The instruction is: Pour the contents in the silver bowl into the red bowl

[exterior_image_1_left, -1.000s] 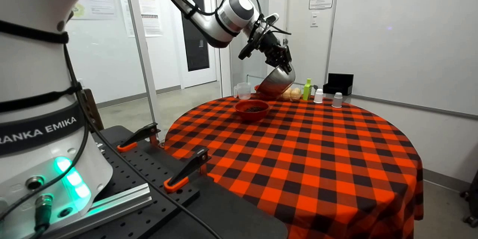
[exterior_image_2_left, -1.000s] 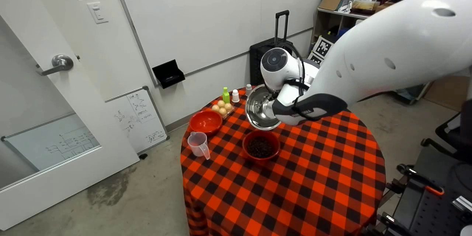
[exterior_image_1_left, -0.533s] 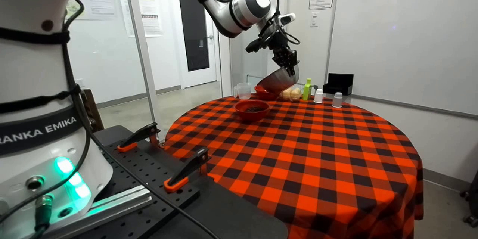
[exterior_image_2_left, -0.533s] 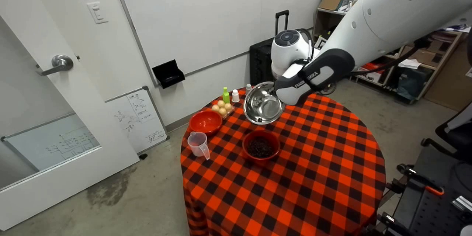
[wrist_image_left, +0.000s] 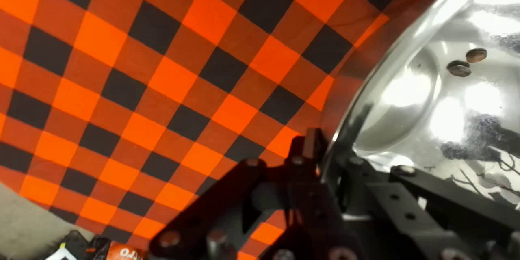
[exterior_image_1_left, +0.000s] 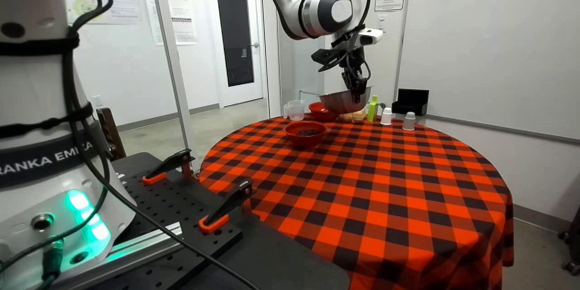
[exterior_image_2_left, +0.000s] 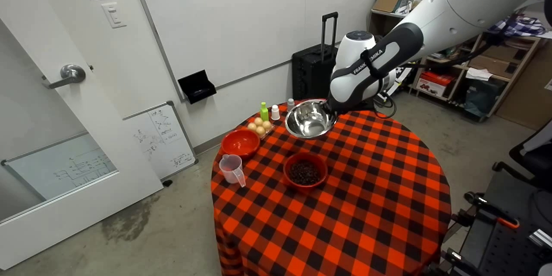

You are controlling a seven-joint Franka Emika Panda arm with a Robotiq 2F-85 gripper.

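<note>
The silver bowl (exterior_image_2_left: 311, 127) hangs slightly tilted above the table (exterior_image_2_left: 366, 207), small dark pieces (wrist_image_left: 460, 69) inside; the red bowl (exterior_image_2_left: 303, 187), set in from the table's edge, holds a dark heap (exterior_image_2_left: 304, 171). The claw (wrist_image_left: 332, 158) clamps the silver bowl's rim. Along the table's edge sit a measuring cup (exterior_image_2_left: 230, 168), 2nd red bowl (exterior_image_2_left: 240, 143), pale balls (exterior_image_2_left: 260, 130), green bottle (exterior_image_2_left: 264, 113) and 2 small cups (exterior_image_2_left: 275, 112).

Outside the silver bowl (wrist_image_left: 443, 95), the gripper (wrist_image_left: 333, 152) has room over the tablecloth (wrist_image_left: 183, 101). On the gripper's other side, that bowl blocks passage; the green bottle (exterior_image_2_left: 264, 113) stands beyond.
</note>
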